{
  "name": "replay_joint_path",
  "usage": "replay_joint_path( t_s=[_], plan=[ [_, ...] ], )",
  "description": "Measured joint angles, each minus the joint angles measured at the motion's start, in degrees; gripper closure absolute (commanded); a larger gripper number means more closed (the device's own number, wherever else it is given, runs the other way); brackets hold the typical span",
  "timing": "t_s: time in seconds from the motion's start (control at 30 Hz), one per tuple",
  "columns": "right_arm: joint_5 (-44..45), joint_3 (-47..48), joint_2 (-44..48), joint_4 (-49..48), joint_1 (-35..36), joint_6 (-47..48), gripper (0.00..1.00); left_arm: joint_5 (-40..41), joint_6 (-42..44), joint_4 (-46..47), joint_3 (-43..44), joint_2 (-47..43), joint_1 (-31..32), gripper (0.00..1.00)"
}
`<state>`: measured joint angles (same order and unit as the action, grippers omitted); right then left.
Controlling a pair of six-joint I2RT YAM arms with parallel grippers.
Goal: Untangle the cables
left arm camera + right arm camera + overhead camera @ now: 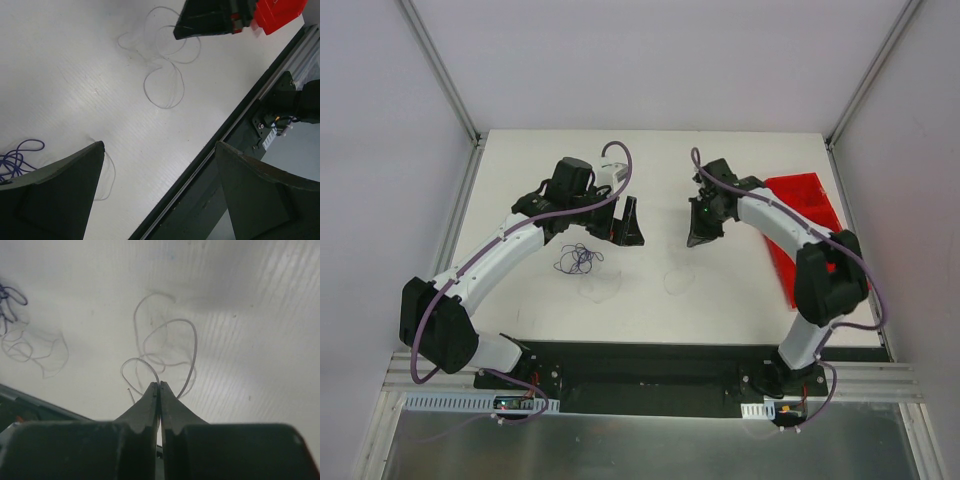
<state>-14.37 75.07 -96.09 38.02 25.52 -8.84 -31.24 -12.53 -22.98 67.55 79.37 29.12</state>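
A small dark purple tangle of cables (578, 260) lies on the white table, left of centre. It also shows at the left edge of the left wrist view (17, 155) and the top left of the right wrist view (10, 302). A pale hair-thin strand (170, 345) curls in loops under my right gripper (159, 384), which is shut on it at the tips. This strand also shows in the left wrist view (162, 85). Another pale strand (35, 347) lies beside the purple tangle. My left gripper (160, 145) is open and empty above the table; it also shows in the top view (628, 228).
A red tray (810, 225) sits at the right side of the table, behind my right arm. The table's black front rail (210, 160) runs along its edge. Grey walls enclose the table on three sides.
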Motion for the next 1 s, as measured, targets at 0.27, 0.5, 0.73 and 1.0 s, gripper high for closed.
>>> replay_joint_path(
  t_s=[0.27,0.5,0.73,1.0],
  plan=[
    [5.8,4.0,-8.9,-0.1,5.7,3.4,0.86,0.2,0.0,0.0,0.0,0.0,0.0,0.09],
    [4.4,-0.2,-8.9,-4.2,6.9,4.3,0.40,0.3,0.0,0.0,0.0,0.0,0.0,0.09],
    [2.3,-11.4,-4.8,-10.4,7.5,7.3,0.10,1.5,0.0,0.0,0.0,-0.2,0.0,0.09],
    [-0.6,-16.6,-0.7,-19.0,10.7,8.9,0.19,3.2,-0.5,0.0,0.0,-1.9,0.0,0.12]
  ],
)
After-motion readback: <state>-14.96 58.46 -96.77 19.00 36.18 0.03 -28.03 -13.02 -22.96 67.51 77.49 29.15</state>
